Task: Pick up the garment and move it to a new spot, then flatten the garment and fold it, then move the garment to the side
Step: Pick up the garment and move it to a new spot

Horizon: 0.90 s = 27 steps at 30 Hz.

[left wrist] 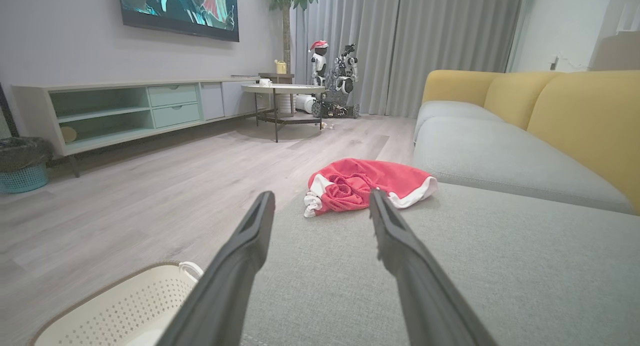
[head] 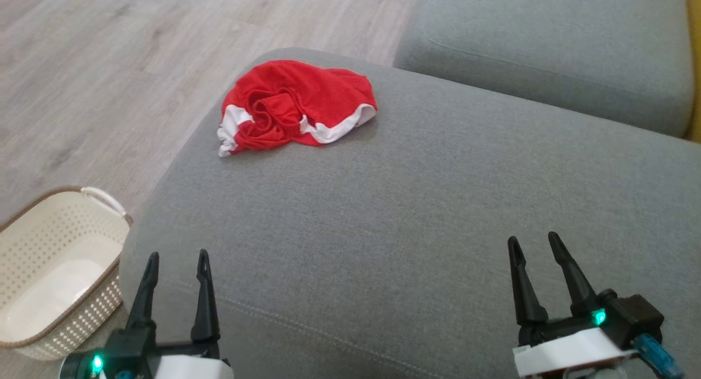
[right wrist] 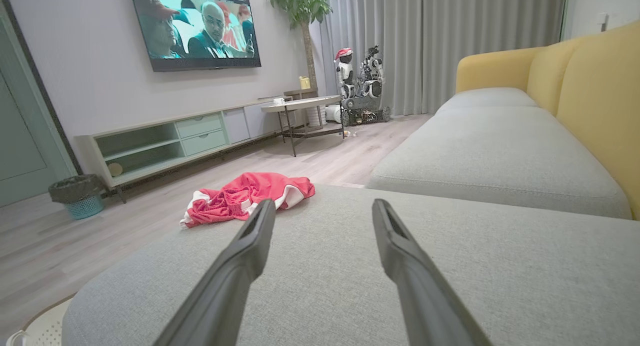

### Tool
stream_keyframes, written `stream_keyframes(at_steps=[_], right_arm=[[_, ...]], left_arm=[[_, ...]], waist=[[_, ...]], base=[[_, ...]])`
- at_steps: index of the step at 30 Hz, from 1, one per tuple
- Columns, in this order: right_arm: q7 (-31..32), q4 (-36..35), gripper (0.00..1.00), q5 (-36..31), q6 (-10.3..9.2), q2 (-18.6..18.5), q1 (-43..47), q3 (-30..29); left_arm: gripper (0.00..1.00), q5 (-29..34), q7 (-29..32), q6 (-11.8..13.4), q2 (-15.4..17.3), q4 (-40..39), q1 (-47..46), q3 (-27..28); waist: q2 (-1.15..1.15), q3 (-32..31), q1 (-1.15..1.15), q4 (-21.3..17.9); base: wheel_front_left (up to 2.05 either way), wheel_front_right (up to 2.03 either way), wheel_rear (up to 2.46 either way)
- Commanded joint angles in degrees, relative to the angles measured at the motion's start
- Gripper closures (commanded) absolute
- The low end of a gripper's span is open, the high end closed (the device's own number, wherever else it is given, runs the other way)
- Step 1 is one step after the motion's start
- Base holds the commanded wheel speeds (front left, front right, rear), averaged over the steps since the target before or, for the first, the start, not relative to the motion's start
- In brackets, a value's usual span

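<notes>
The garment (head: 293, 106) is a crumpled heap of red fabric with white trim, lying at the far left corner of the grey sofa cushion (head: 416, 214). Both wrist views look along the cushion toward the garment (left wrist: 362, 184) (right wrist: 243, 197). My left gripper (head: 176, 261) hovers open over the cushion's near left edge, well short of the cloth, with nothing between its fingers. Over the near right part of the cushion my right gripper (head: 531, 243) also stands open and empty, far from the garment.
A cream perforated basket (head: 52, 261) stands on the wooden floor (head: 109, 67) left of the cushion. A second grey cushion (head: 553, 45) lies behind, with yellow backrests (left wrist: 575, 116). Farther off are a round side table (left wrist: 282, 89), a low TV unit (left wrist: 125, 108) and a bin (right wrist: 79, 195).
</notes>
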Motion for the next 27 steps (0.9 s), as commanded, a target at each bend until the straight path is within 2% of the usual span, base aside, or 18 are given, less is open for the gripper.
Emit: stream_keyframes(at_steps=[1, 7, 12, 16, 17, 19, 22, 27], right_arm=[[-0.48, -1.63, 0.00, -0.02, 0.19, -0.11, -0.93, 1.51], [-0.48, -1.51, 0.00, -2.19, 0.19, -0.10, -2.29, 1.87], [-0.48, -1.33, 0.00, -6.13, 0.19, -0.12, -5.28, 1.49], [-0.48, -1.77, 0.00, -8.29, 0.19, -0.99, -8.40, 1.18], [-0.48, -1.98, 0.00, -8.69, 0.19, -1.26, -9.09, 1.23], [-0.48, -2.85, 0.00, -9.59, 0.19, -2.17, -10.95, 0.95], [-0.48, -4.65, 0.00, -10.04, 0.19, -3.05, -12.55, 0.80], [-0.48, -7.08, 0.00, -11.36, 0.19, -4.67, -15.21, 0.02]], left_arm=[[0.00, 0.45, -0.34, -0.16, -0.39, -2.17, -1.57, 2.28], [0.00, 2.17, -0.34, -2.05, 1.83, -2.51, -6.65, 2.29], [0.00, 1.81, -0.34, -3.26, 4.36, -3.48, -16.81, 4.86], [0.00, 0.50, -0.34, -5.26, 6.60, -1.67, -26.35, 7.05], [0.00, 0.00, -0.34, -6.06, 7.27, -0.06, -28.75, 7.54], [0.00, -1.22, -0.12, -8.70, 8.88, 7.99, -35.99, 7.51], [0.00, -0.37, 4.75, -10.85, 11.20, 17.07, -45.07, 5.85], [0.00, -3.38, 13.47, -13.57, 11.12, 29.08, -60.21, 3.25]], waist=[[0.00, -0.04, 0.00, 0.37], [0.00, 3.82, 0.00, 0.01], [0.00, 9.73, 0.00, -2.29], [0.00, 15.24, 0.00, -4.71], [0.00, 16.67, 0.00, -5.36], [0.00, 20.52, 0.00, -6.75], [0.00, 24.24, 0.00, -7.77], [0.00, 30.06, 0.00, -8.63]], base=[[0.00, 0.00, 0.00], [0.00, 0.00, 0.00], [0.00, 0.00, 0.00], [0.00, 0.00, 0.00], [0.00, 0.00, 0.00], [0.00, 0.00, 0.00], [0.00, 0.00, 0.00], [0.00, 0.00, 0.00]])
